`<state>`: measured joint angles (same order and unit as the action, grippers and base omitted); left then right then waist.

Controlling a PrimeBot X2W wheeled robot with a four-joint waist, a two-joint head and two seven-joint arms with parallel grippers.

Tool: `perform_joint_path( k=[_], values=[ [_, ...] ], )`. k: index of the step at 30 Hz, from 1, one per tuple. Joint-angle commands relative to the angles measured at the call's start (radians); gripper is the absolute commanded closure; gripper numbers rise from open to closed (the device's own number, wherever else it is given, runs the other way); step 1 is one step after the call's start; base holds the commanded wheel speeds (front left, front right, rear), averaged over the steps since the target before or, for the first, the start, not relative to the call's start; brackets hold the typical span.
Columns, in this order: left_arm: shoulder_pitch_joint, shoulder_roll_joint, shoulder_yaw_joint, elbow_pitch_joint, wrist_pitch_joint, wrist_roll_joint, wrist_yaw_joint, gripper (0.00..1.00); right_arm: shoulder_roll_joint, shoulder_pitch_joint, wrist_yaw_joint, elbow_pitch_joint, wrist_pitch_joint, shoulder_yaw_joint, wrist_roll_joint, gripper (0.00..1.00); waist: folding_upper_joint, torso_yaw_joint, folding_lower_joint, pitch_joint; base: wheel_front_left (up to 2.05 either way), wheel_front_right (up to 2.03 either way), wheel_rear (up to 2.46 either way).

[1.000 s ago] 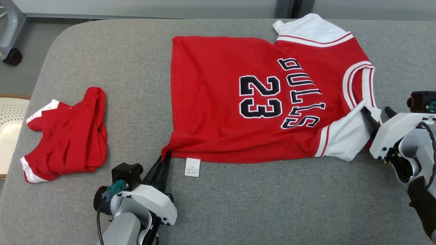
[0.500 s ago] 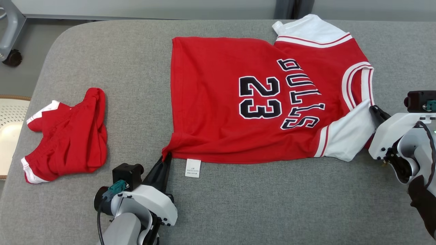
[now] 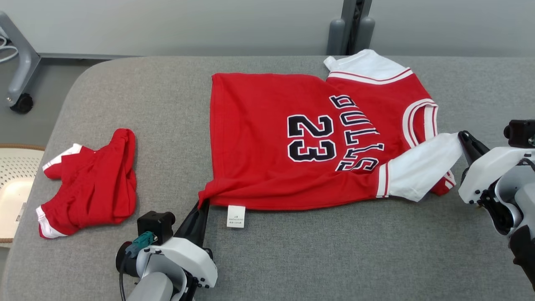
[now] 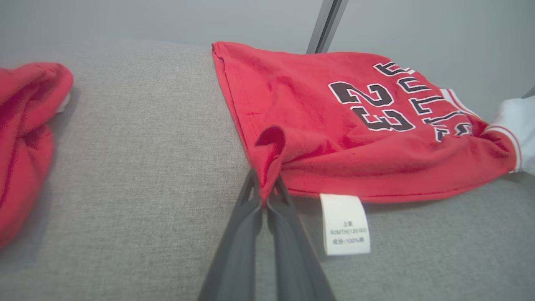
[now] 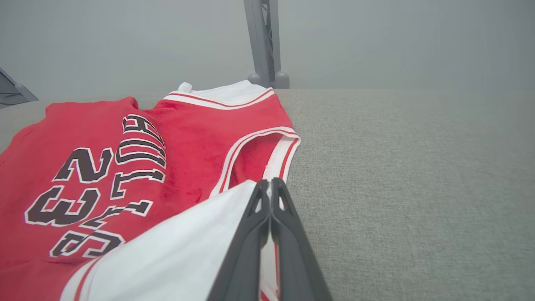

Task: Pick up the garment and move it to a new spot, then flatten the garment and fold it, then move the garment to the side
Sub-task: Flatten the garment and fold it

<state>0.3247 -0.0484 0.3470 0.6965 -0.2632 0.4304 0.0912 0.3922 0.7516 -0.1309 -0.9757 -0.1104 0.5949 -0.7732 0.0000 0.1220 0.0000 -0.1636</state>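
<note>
The garment (image 3: 267,138) is a red jersey with "23" in black and white sleeves, spread across the middle of the grey padded table (image 3: 334,259). My left gripper (image 3: 203,204) is shut on its near-left hem corner, which bunches up between the fingers (image 4: 264,196). A white care label (image 3: 236,216) lies just right of that grip. My right gripper (image 3: 462,136) is shut on the tip of the near white sleeve (image 5: 196,242), held slightly off the table at the jersey's right end. The right wrist view has the jersey (image 5: 188,154) to the left of the shut fingers (image 5: 250,234).
A crumpled pair of red shorts (image 3: 92,184) lies on the table's left part, seen too as red shorts (image 4: 21,125) in the left wrist view. A pale perforated seat (image 3: 12,175) stands off the left edge. A grey post (image 3: 351,29) rises behind the table.
The right gripper's fingers closed on the white sleeve and drew it up and to the right. The head camera tilted, shifting the whole picture down. The left gripper kept its hold.
</note>
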Motion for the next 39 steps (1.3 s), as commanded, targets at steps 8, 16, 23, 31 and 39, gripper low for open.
perform_joint_path(
  k=[8,16,23,31,39],
  values=[
    [-0.061,-0.004,0.007,-0.030,-0.001,0.012,-0.021,1.00,0.051,-0.116,0.000,0.111,-0.040,-0.018,-0.126,1.00,0.0000,-0.010,0.0000,0.131,0.00,0.00,0.00],
    [-0.094,-0.004,-0.005,-0.108,-0.001,0.001,-0.030,1.00,0.082,-0.209,0.000,0.256,-0.060,-0.076,-0.253,1.00,0.0000,-0.017,0.0000,0.195,0.00,0.00,0.00],
    [-0.070,-0.004,-0.024,-0.206,-0.001,-0.048,-0.047,1.00,0.108,-0.214,0.000,0.372,-0.079,-0.128,-0.294,1.00,0.0000,-0.028,0.0000,0.230,0.00,0.00,0.00],
    [-0.014,-0.004,-0.024,-0.268,-0.001,-0.082,-0.070,1.00,0.113,-0.148,0.000,0.397,-0.097,-0.160,-0.230,1.00,0.0000,-0.036,0.0000,0.274,0.00,0.00,0.00],
    [0.154,-0.012,-0.047,-0.212,-0.001,-0.124,-0.031,1.00,0.090,0.003,0.000,0.367,-0.087,-0.185,-0.130,1.00,0.0000,-0.041,0.0000,0.305,0.00,0.00,0.00]
  ],
)
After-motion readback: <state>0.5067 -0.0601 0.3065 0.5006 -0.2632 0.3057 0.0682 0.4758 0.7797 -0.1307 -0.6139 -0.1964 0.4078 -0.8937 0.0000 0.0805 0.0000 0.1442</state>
